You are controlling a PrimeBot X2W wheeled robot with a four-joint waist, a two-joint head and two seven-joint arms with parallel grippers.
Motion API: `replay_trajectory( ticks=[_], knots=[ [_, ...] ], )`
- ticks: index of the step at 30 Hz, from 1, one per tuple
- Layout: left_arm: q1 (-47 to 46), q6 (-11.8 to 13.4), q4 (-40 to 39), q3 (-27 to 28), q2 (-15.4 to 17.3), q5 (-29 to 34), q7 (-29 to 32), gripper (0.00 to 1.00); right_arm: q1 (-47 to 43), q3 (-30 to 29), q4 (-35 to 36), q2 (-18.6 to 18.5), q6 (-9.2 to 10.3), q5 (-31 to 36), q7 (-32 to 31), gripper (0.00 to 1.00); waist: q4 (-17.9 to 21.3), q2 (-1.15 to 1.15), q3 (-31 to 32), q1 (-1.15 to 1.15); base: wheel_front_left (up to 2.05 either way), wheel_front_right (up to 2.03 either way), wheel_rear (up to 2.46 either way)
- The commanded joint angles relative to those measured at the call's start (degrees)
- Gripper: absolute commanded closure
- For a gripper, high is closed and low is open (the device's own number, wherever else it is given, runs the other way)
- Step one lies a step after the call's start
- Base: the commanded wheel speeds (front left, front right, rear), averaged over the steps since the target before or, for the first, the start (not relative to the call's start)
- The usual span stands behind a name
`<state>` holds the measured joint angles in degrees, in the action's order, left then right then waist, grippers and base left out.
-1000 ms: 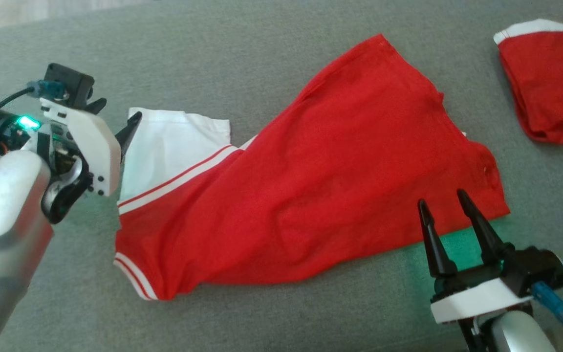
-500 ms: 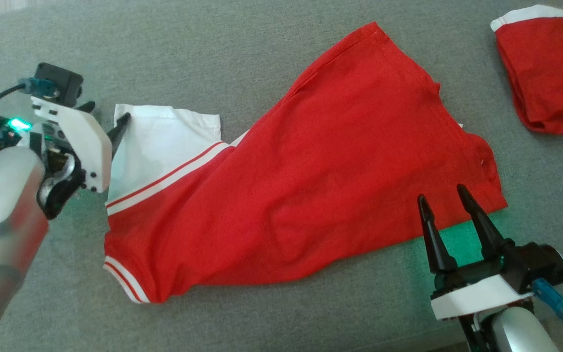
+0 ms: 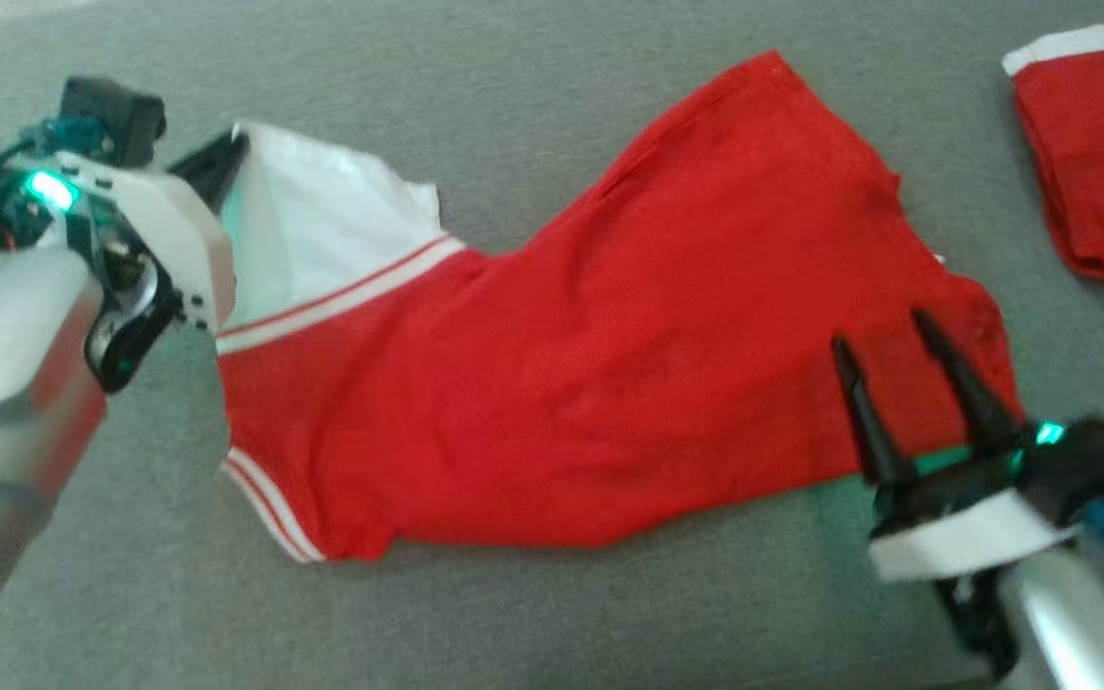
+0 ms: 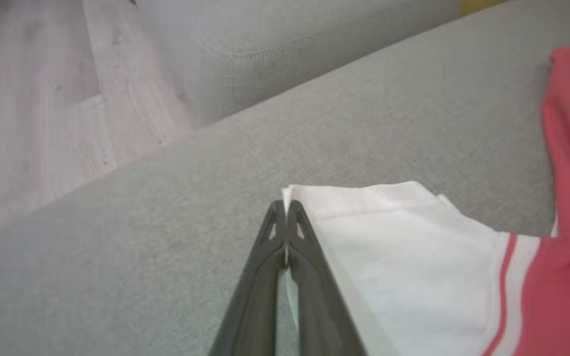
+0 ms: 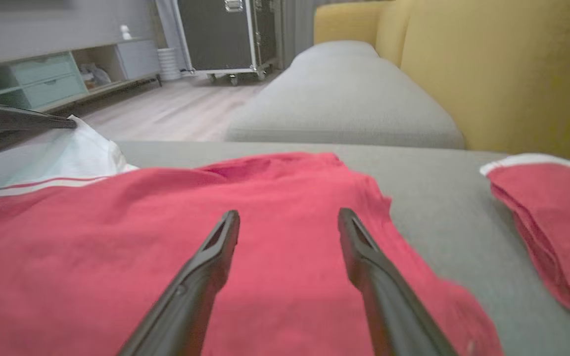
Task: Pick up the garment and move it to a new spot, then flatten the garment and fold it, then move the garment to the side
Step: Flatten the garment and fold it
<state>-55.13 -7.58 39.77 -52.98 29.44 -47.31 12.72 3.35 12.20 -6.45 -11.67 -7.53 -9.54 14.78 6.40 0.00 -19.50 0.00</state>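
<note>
Over the couch, left gripper clamps the garment; right gripper spread apart.

Garment on the couch, a second garment well apart at its right.

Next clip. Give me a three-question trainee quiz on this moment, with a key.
1. True or false: the left gripper is shut on a white corner of the garment.
2. The right gripper is: A) open, over the garment's red part; B) shut on its hem; C) down on the floor.
3. Fill in: a second red garment lies at the head view's upper ____.
Key: 1 true; 2 A; 3 right.
</note>
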Motion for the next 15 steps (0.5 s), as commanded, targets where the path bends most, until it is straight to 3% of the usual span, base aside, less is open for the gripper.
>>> replay_trajectory(
  ticks=[1, 4, 5, 6, 10, 15],
  knots=[
    [-4.5, 0.1, -1.0, 1.6, 2.4, 0.8, -2.1, 1.0, 3.8, 1.9, 2.2, -3.5, 0.04, -3.0, 0.2, 0.0, -1.3, 0.0, -0.2, 0.0, 0.0, 0.0, 0.0],
    [-6.2, 0.1, -1.4, 0.8, 2.0, 0.9, -3.9, 1.0, 9.0, 3.7, 0.2, -9.4, 0.04, -8.5, -2.2, 0.0, -2.8, 0.0, -0.8, 0.0, 0.0, 0.0, 0.0],
    [-6.2, 0.1, -1.4, 0.8, 2.0, 0.9, -3.9, 1.0, 9.0, 3.7, 0.2, -9.4, 0.04, -8.5, -2.2, 0.0, -2.8, 0.0, -0.8, 0.0, 0.0, 0.0, 0.0],
    [-7.3, 0.1, -1.8, 0.2, 1.6, 0.9, -4.7, 1.0, 13.6, 4.6, -1.6, -13.7, 0.04, -12.8, -6.8, 0.0, -3.9, 0.0, -1.5, 0.0, 0.0, 0.0, 0.0],
    [-9.5, 0.1, -2.6, -1.1, 0.8, 0.7, -5.5, 1.0, 23.6, 8.1, -6.2, -21.2, 0.04, -21.1, -16.9, 0.0, -6.0, 0.0, -2.9, 0.0, 0.0, 0.0, 0.0],
    [-11.5, 0.1, -2.8, -2.7, 0.1, 0.3, -6.9, 1.0, 34.1, 15.0, -12.7, -25.5, 0.04, -28.7, -25.8, 0.0, -8.2, 0.0, -4.3, 0.0, 0.0, 0.0, 0.0]
  ],
)
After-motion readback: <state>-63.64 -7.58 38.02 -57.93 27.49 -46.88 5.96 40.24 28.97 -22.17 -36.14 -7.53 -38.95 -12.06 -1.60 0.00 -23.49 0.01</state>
